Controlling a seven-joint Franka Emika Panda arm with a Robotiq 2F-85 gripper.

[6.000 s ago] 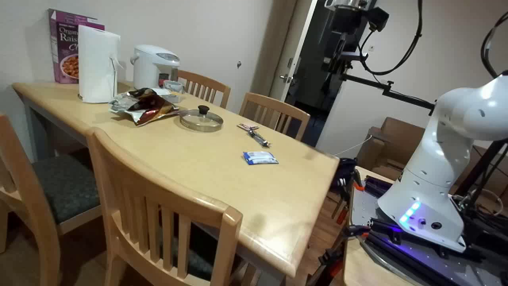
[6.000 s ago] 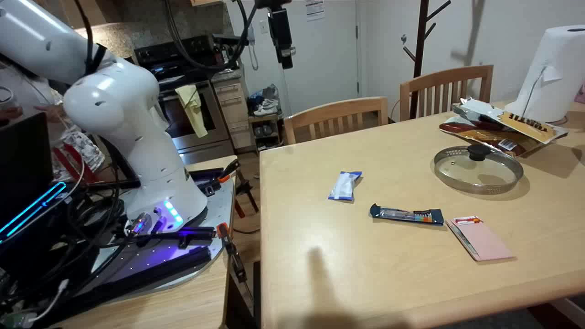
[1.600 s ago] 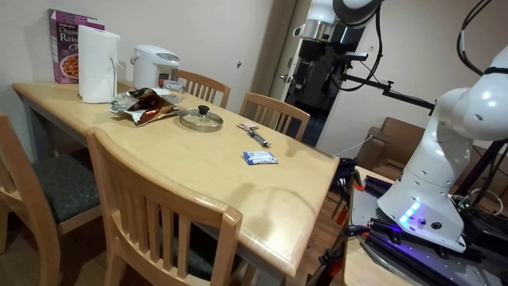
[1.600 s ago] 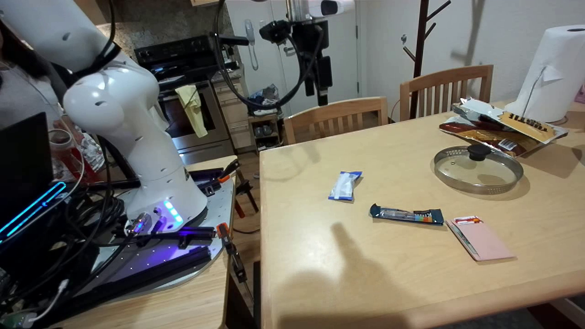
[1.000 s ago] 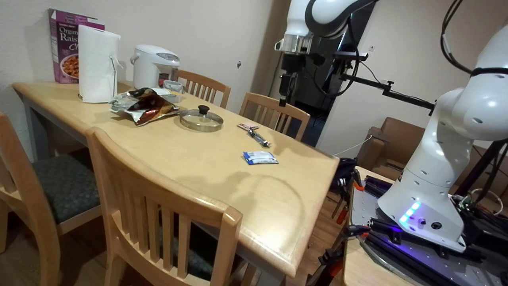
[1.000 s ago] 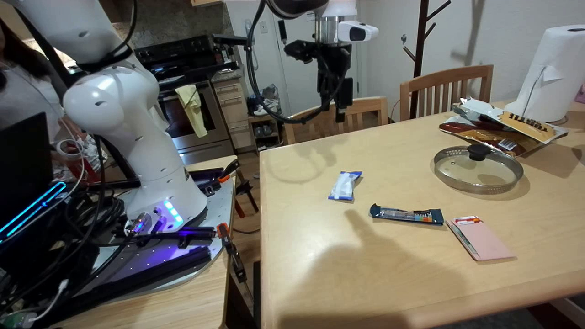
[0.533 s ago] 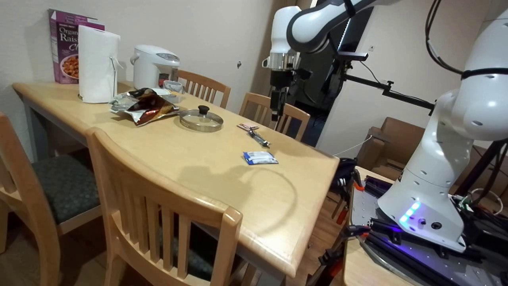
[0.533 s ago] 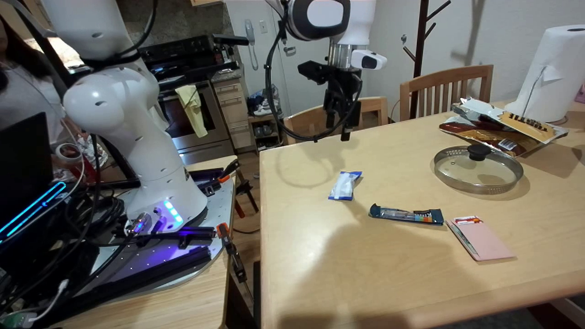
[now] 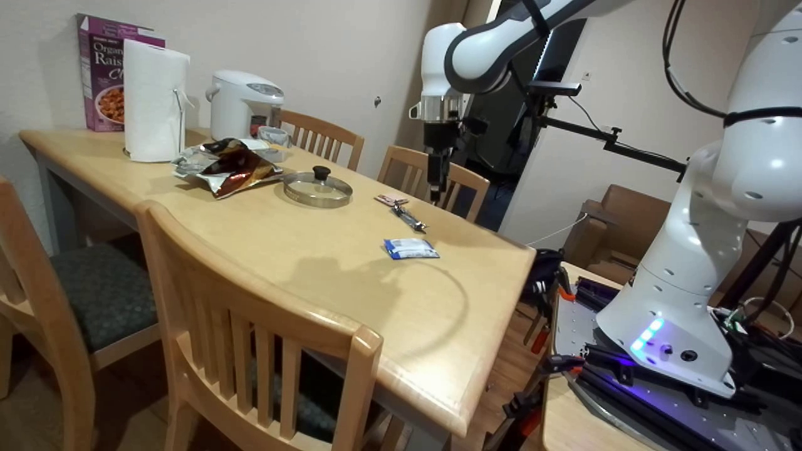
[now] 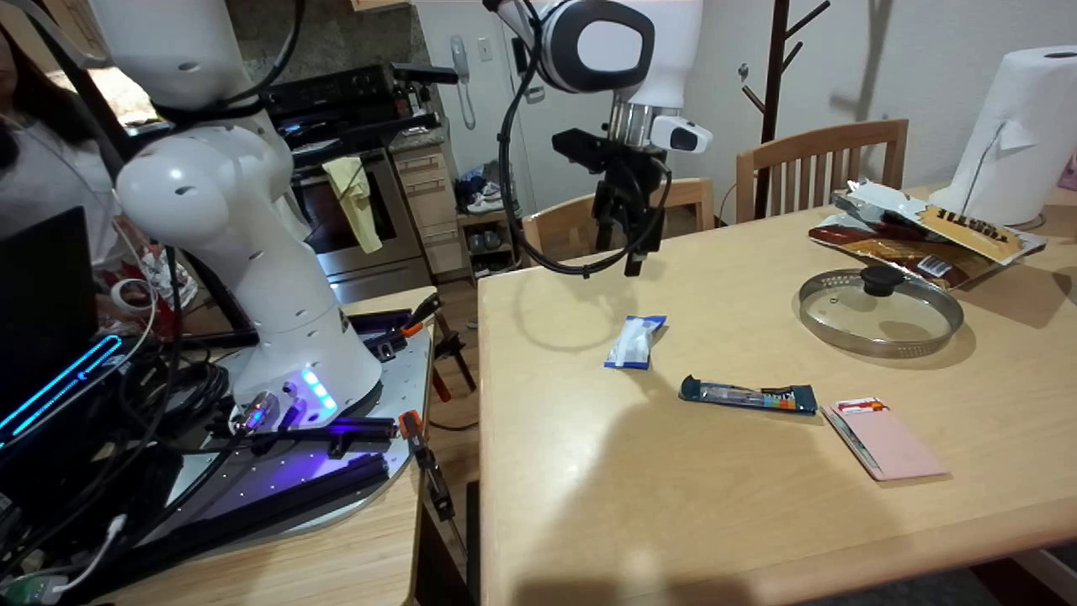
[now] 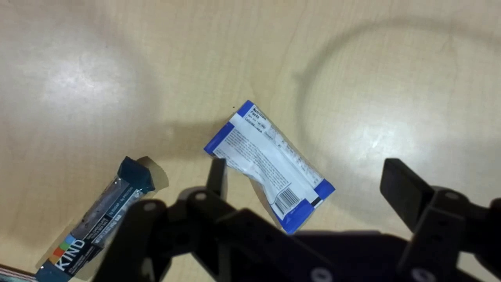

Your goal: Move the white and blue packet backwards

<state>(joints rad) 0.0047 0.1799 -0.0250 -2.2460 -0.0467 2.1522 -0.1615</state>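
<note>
Wrist view: the white and blue packet (image 11: pixel 270 168) lies flat on the worktop (image 11: pixel 250 47), nutrition panel uppermost, its length aslant to the line joining the jaws. The gripper (image 11: pixel 305 167) is released, its jaws wide apart and grasping nothing. One jaw tip overlaps the packet's edge in this view, so the packet sits off-centre, towards that side; beyond the same jaw lies a snack bar (image 11: pixel 98 223).

In an exterior view, the gripper hangs above the worktop, apart from the packet, which rests between the snack bar and the worktop edge facing the robot arm (image 10: pixel 261 252). A pink card holder (image 10: pixel 888 442) lies just beside the far end of the bar; a glass lid (image 10: pixel 879 316) lies well apart.

In an exterior view, the jaws fall nearly in line, hiding their spread, but the gripper is seen clear of the packet; a crumpled snack wrapper (image 9: pixel 235 172) and a paper towel roll (image 9: pixel 155 103) stand well beyond it.

Progress, as judged: the approach appears to be the step in hand, with the packet ungrasped and its backward move not yet begun. Left to do: centring over the packet, descending, closing on it, shifting it backwards and letting go. Which direction counts as backwards, the views do not settle.
</note>
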